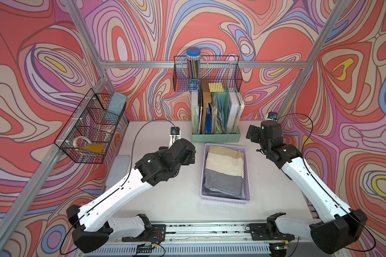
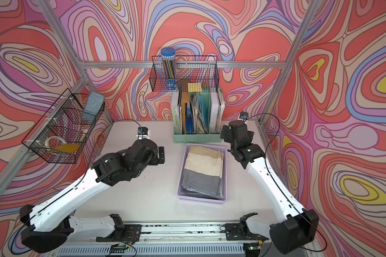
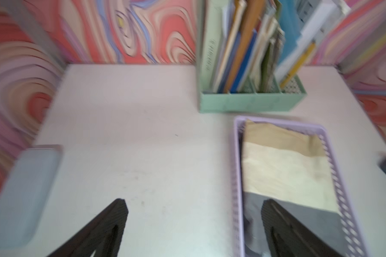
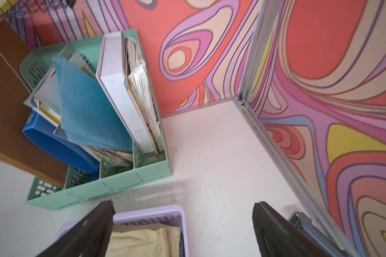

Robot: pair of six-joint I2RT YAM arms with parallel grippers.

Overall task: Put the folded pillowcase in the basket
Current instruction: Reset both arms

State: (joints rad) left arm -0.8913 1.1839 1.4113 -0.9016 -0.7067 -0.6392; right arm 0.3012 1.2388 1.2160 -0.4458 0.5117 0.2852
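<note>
On the table, both top views: the basket (image 1: 225, 199) (image 2: 202, 198) stands lengthwise just in front of the mint-green file holder (image 1: 215, 138), between the two arms.
Pillowcase, both top views: the pillowcase (image 1: 223, 165) (image 2: 202, 169) lies folded and flat inside the basket and covers nearly all of its floor. Its tan band is toward the file holder, cream in the middle, grey at the near end.
Left arm, top views: the left arm (image 1: 125, 184) ends just beside the basket's left wall. Its pincer is mostly hidden under the wrist.
Right arm, top views: the right arm (image 1: 299, 173) ends near the basket's far right corner. Its pincer cannot be read from here.
Left wrist view: the left pincer (image 3: 192, 202) stands wide with nothing between its fingers. One finger (image 3: 103, 233) shows against the bare table (image 3: 143, 133), the other against the grey end of the pillowcase (image 3: 283, 169) in the basket (image 3: 237, 178). The picture is blurred, but the pincer touches nothing.
Right wrist view: the right pincer (image 4: 182, 203) is spread wide and empty. One finger (image 4: 91, 227) overlaps a corner of the basket (image 4: 156, 210), where the pillowcase (image 4: 143, 242) shows cream. The other shows against bare table (image 4: 210, 155). The file holder (image 4: 112, 189) stands just beyond the basket.
</note>
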